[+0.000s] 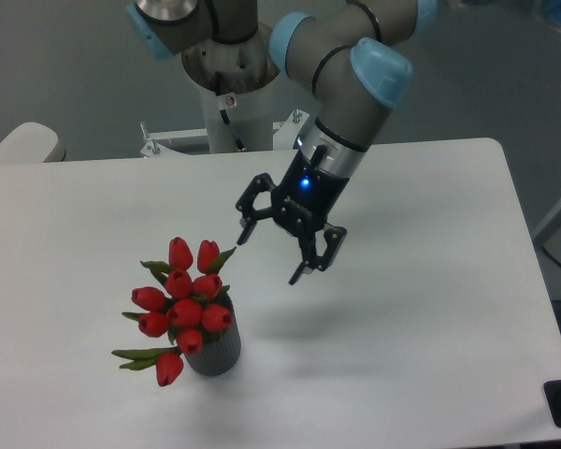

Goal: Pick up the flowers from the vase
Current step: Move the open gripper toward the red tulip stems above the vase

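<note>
Quick count: one vase (pixel 215 353), one bunch of flowers (pixel 183 304) with roughly nine red buds, one gripper (pixel 270 253) with two fingers, one arm, all over one white bench (pixel 430 337).

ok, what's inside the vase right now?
The flowers: red tulip buds with green leaves, standing in the vase and spilling past its rim. The bunch covers the mouth, so the stems and anything else inside cannot be seen. The gripper is open and apart from them.
</note>
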